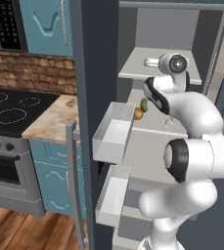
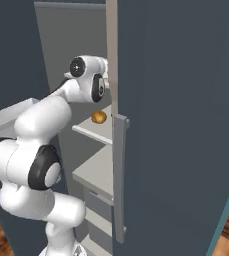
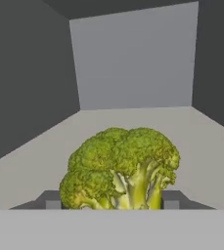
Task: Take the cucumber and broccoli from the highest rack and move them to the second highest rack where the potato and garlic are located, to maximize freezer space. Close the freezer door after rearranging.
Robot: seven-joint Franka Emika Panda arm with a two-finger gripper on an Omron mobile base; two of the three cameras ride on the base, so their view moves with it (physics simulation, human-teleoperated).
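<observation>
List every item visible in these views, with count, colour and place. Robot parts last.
broccoli: one, green, on the grey rack, between the finger tips in the hand view
cucumber: one, green, on the second rack
potato: one, orange-brown, on the second rack beside the cucumber
freezer door: one, dark grey, open, with two pale bins
stove: one, black top, left of the freezer
counter: one, beige, beside the stove
gripper: one, dark finger tips either side of the broccoli; grip unclear
arm: one, white, reaching into the freezer

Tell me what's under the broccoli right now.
The broccoli sits on the bare grey freezer rack, between the pincer tips. Its base and the patch of rack beneath it are hidden by the grey band of the gripper.
</observation>
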